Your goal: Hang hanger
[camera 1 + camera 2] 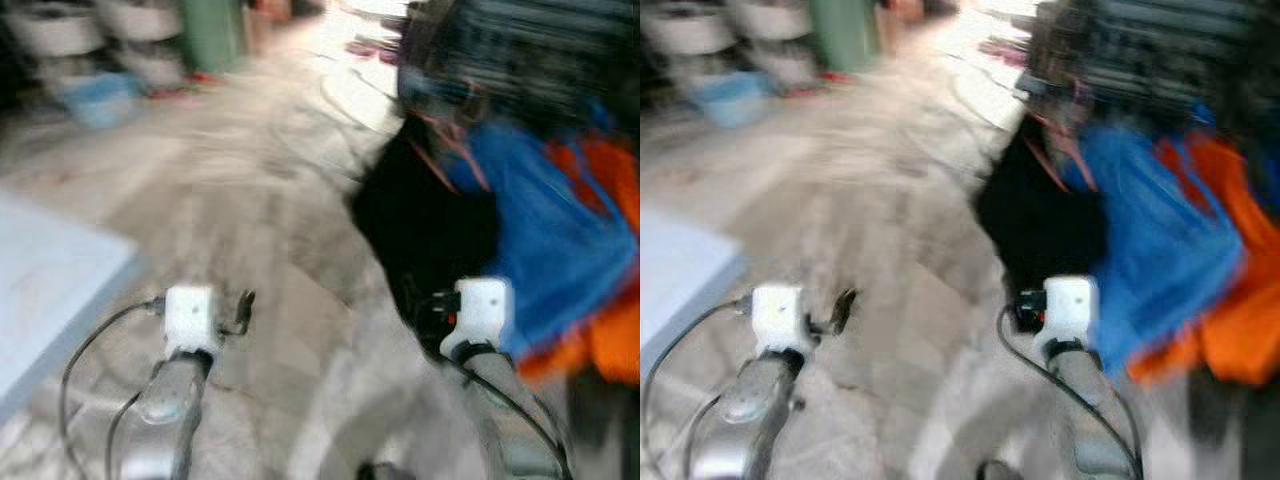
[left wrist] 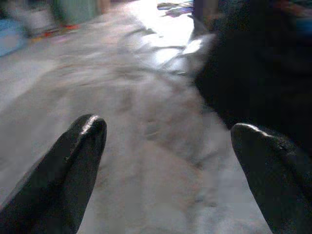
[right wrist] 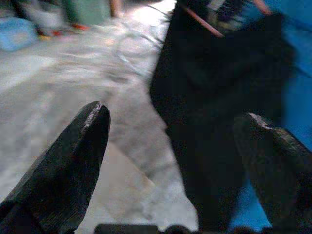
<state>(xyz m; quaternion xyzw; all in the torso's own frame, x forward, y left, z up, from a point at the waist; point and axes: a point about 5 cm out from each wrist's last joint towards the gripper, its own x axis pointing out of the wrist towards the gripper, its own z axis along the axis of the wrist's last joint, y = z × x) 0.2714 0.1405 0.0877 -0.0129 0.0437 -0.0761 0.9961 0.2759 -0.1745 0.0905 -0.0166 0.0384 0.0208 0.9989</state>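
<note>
Both silver arms reach forward and low, wrists level. The left gripper (image 2: 168,146) has its two black fingers (image 2: 73,165) spread wide over bare floor, holding nothing. The right gripper (image 3: 170,146) is likewise wide open and empty, pointed at a black garment (image 1: 425,220) just ahead. Beneath lies a grey floor (image 1: 250,230), blurred by motion; a pale blue slab (image 1: 50,270) sits at the robot's left. Beside the black garment hang a blue one (image 1: 550,230) and an orange one (image 1: 610,330), three in all. A thin pinkish hanger arm (image 3: 202,22) shows at the black garment's top. Farther off stand a blue tub (image 1: 100,98) and a green bin (image 1: 212,32).
</note>
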